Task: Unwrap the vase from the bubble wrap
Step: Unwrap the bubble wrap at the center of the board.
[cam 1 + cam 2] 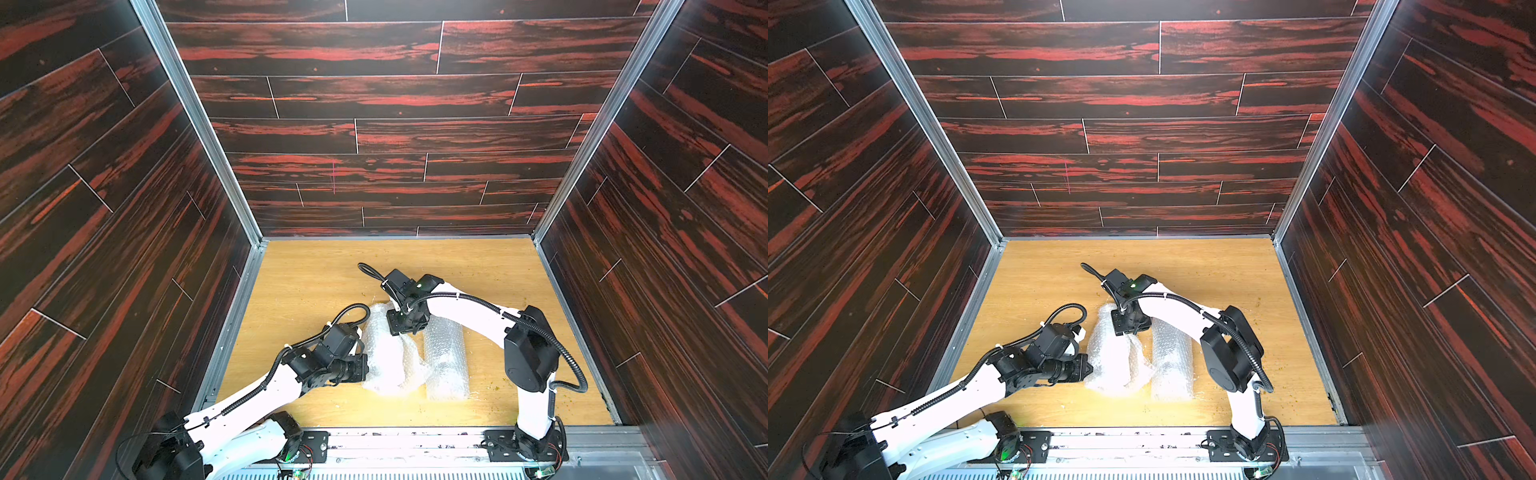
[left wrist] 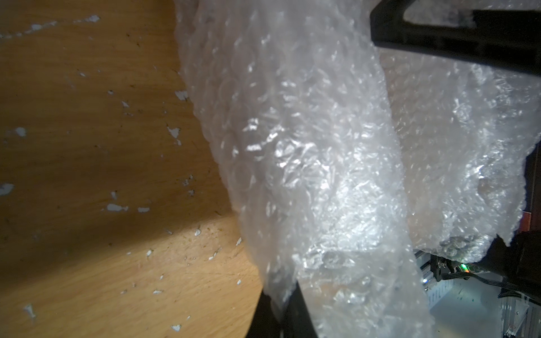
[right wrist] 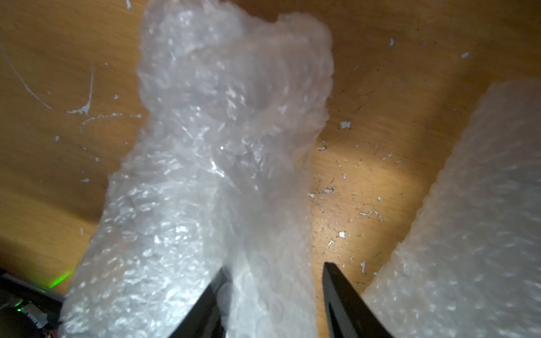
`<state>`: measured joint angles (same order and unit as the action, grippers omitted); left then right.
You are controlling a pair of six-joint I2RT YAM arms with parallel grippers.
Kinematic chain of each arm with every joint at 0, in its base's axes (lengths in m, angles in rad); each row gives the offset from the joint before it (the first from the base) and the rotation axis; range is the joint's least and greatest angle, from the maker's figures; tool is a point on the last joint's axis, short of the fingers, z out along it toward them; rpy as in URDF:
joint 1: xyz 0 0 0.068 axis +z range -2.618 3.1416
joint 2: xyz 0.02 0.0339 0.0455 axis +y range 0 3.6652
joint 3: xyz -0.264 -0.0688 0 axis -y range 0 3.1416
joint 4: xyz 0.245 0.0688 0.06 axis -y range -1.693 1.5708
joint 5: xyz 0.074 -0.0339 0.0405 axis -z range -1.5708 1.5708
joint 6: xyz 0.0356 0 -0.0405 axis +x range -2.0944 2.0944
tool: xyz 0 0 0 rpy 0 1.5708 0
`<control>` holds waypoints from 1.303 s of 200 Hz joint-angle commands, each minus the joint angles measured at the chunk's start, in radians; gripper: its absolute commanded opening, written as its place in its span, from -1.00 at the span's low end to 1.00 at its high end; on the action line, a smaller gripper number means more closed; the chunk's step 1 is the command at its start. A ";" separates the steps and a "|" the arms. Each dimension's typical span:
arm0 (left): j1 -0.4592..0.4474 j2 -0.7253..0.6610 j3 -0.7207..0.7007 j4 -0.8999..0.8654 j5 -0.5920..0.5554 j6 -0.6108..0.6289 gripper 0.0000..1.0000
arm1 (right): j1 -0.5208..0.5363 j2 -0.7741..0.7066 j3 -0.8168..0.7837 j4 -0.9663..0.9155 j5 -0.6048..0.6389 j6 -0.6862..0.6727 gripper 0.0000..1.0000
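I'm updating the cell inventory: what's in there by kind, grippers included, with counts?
Bubble wrap bundles: 2 (crumpled bundle, neat roll)
Grippers: 2 (left gripper, right gripper)
Bare vases in view: 0
Total: 4

I can't see what the bubble wrap (image 1: 384, 361) holds: both bundles are too cloudy to see through in any view. In both top views the right hand (image 1: 402, 331) hides its fingertips beneath its own body. The left hand (image 2: 281, 310) is cut off by the left wrist view's edge, tips buried in wrap. Close to the right wrist camera the wrap blurs.
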<state>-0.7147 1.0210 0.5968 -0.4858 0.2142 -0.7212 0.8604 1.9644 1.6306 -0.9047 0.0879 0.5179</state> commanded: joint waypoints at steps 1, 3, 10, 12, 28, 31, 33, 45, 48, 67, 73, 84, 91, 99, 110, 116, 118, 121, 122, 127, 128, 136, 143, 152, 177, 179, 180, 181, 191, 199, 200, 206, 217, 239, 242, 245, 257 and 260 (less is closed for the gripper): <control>0.002 0.004 0.015 -0.011 0.006 0.008 -1.00 | -0.007 0.048 0.035 -0.024 0.026 -0.010 -0.10; 0.002 0.005 0.015 -0.011 0.005 0.008 -1.00 | -0.008 0.049 0.036 -0.025 0.027 -0.010 -0.11; 0.003 0.007 0.015 -0.011 0.008 0.009 -1.00 | -0.007 0.051 0.042 -0.027 0.030 -0.012 -0.14; 0.002 0.008 0.015 -0.011 0.008 0.009 -1.00 | -0.007 0.052 0.044 -0.028 0.031 -0.013 -0.14; 0.003 0.011 0.018 -0.010 0.009 0.010 -1.00 | -0.009 0.067 0.052 -0.021 0.033 -0.015 -0.22; 0.003 0.011 0.018 -0.008 0.009 0.011 -1.00 | -0.009 0.071 0.053 -0.022 0.033 -0.016 -0.23; 0.002 0.012 0.017 -0.008 0.010 0.010 -1.00 | -0.009 0.073 0.054 -0.021 0.033 -0.016 -0.24; 0.002 0.016 0.023 -0.008 0.012 0.011 -1.00 | -0.010 0.097 0.068 -0.019 0.028 -0.021 -0.25; 0.002 0.017 0.025 -0.008 0.013 0.014 -1.00 | -0.010 0.101 0.072 -0.018 0.028 -0.021 -0.25; 0.004 0.024 0.047 -0.025 0.018 0.021 -0.83 | -0.011 0.127 0.106 -0.020 0.035 -0.026 -0.31; 0.008 0.021 0.063 -0.046 0.009 0.015 -0.61 | -0.010 0.131 0.117 -0.023 0.036 -0.027 -0.47; 0.028 0.002 0.085 -0.065 -0.005 0.004 -0.19 | -0.011 0.137 0.135 -0.026 0.035 -0.030 -0.72; 0.055 -0.015 0.084 -0.047 0.007 -0.007 0.08 | -0.011 0.138 0.142 -0.027 0.032 -0.032 -0.81; 0.090 -0.030 0.077 -0.012 0.023 -0.025 0.29 | -0.011 0.139 0.147 -0.029 0.028 -0.030 -0.94; 0.144 -0.030 0.064 0.043 0.057 -0.048 0.58 | -0.011 0.134 0.145 -0.028 0.023 -0.023 -1.00; 0.170 -0.015 0.062 0.076 0.071 -0.058 0.68 | -0.011 0.129 0.142 -0.025 0.017 -0.019 -1.00; 0.176 -0.009 0.063 0.085 0.075 -0.061 0.71 | -0.011 0.127 0.140 -0.024 0.013 -0.016 -1.00; 0.184 0.001 0.064 0.099 0.080 -0.064 0.74 | -0.010 0.124 0.138 -0.021 0.009 -0.014 -1.00; 0.188 0.007 0.064 0.103 0.080 -0.065 0.75 | -0.010 0.123 0.136 -0.020 0.008 -0.012 -1.00; 0.194 0.031 0.070 0.122 0.081 -0.067 0.77 | -0.011 0.118 0.134 -0.016 0.003 -0.006 -1.00; 0.194 0.039 0.072 0.124 0.081 -0.067 0.77 | -0.011 0.117 0.132 -0.016 0.002 -0.004 -1.00; 0.197 0.089 0.092 0.140 0.064 -0.066 0.78 | -0.010 0.108 0.124 -0.010 -0.008 0.005 -1.00; 0.197 0.137 0.109 0.147 0.045 -0.066 0.78 | -0.009 0.099 0.115 -0.003 -0.016 0.012 -1.00; 0.201 0.200 0.126 0.178 0.044 -0.070 0.76 | -0.009 0.088 0.104 0.007 -0.027 0.017 -1.00; 0.201 0.353 0.192 0.257 0.100 -0.074 0.55 | -0.009 0.071 0.085 0.017 -0.035 0.030 -1.00; 0.202 0.361 0.193 0.263 0.101 -0.078 0.54 | -0.009 0.070 0.085 0.020 -0.034 0.031 -1.00; 0.202 0.363 0.193 0.268 0.101 -0.080 0.53 | -0.009 0.069 0.084 0.021 -0.034 0.032 -1.00; 0.201 0.367 0.194 0.270 0.101 -0.081 0.52 | -0.009 0.069 0.083 0.021 -0.035 0.032 -1.00; 0.202 0.394 0.197 0.287 0.101 -0.091 0.46 | -0.010 0.064 0.080 0.026 -0.036 0.034 -1.00; 0.201 0.410 0.201 0.282 0.096 -0.088 0.44 | -0.009 0.062 0.080 0.028 -0.033 0.036 -1.00; 0.201 0.411 0.202 0.280 0.093 -0.088 0.44 | -0.009 0.062 0.080 0.028 -0.032 0.036 -1.00; 0.202 0.419 0.202 0.275 0.089 -0.085 0.43 | -0.011 0.061 0.081 0.030 -0.032 0.039 -1.00; 0.201 0.430 0.199 0.275 0.087 -0.083 0.42 | -0.010 0.062 0.082 0.036 -0.033 0.036 -1.00; 0.201 0.457 0.210 0.274 0.086 -0.078 0.37 | -0.011 0.079 0.103 0.036 -0.021 0.025 -0.57; 0.201 0.458 0.211 0.275 0.085 -0.078 0.37 | -0.011 0.082 0.109 0.035 -0.019 0.024 -0.52; 0.202 0.460 0.212 0.277 0.087 -0.079 0.36 | -0.011 0.087 0.114 0.033 -0.016 0.022 -0.49; 0.200 0.465 0.213 0.277 0.088 -0.081 0.36 | -0.011 0.101 0.140 0.021 -0.006 0.013 -0.40; 0.202 0.465 0.214 0.277 0.086 -0.082 0.35 | -0.013 0.104 0.146 0.019 -0.002 0.012 -0.38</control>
<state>-0.5167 1.4628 0.7967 -0.2070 0.3141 -0.7937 0.8452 2.0644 1.7290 -0.8841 0.0830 0.5373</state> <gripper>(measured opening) 0.681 0.278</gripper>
